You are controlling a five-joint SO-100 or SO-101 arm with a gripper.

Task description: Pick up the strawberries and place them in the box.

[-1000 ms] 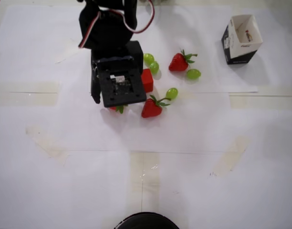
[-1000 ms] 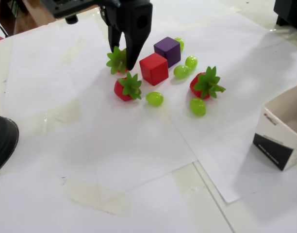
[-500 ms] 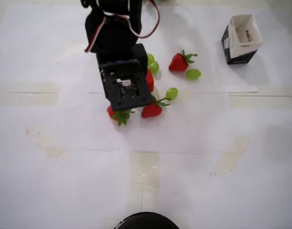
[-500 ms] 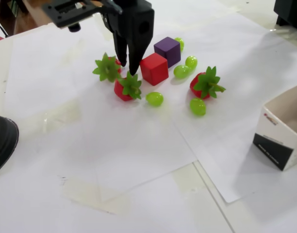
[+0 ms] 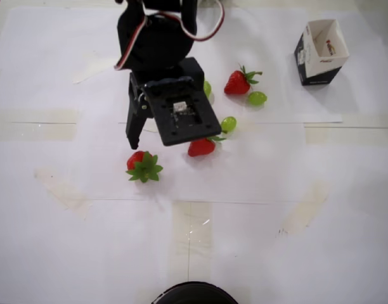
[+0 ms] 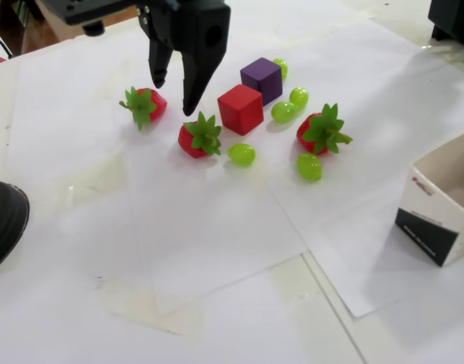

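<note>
Three red strawberries with green tops lie on the white paper. In the fixed view one strawberry [image 6: 145, 104] lies left of my gripper [image 6: 174, 97], a second strawberry [image 6: 198, 138] lies just below it, and the third strawberry [image 6: 319, 130] sits further right. The gripper hangs open over the gap between the first two, holding nothing. From overhead the arm covers part of the middle strawberry [image 5: 201, 147]; the left strawberry [image 5: 143, 166] and the far strawberry [image 5: 239, 81] show fully, and one finger [image 5: 132, 130] sticks out. The box [image 5: 321, 50] [image 6: 444, 205] stands open-topped and apart.
A red cube [image 6: 240, 108] and a purple cube [image 6: 261, 80] sit right of the gripper. Several green grapes [image 6: 242, 154] [image 5: 257, 98] lie among the strawberries. A black round object [image 6: 1, 220] [image 5: 194, 294] sits at the table edge.
The gripper went from nearly shut to open and swung slightly. The strawberry beside its fingers slid away, leftward in the fixed view and toward the bottom edge in the overhead view.
</note>
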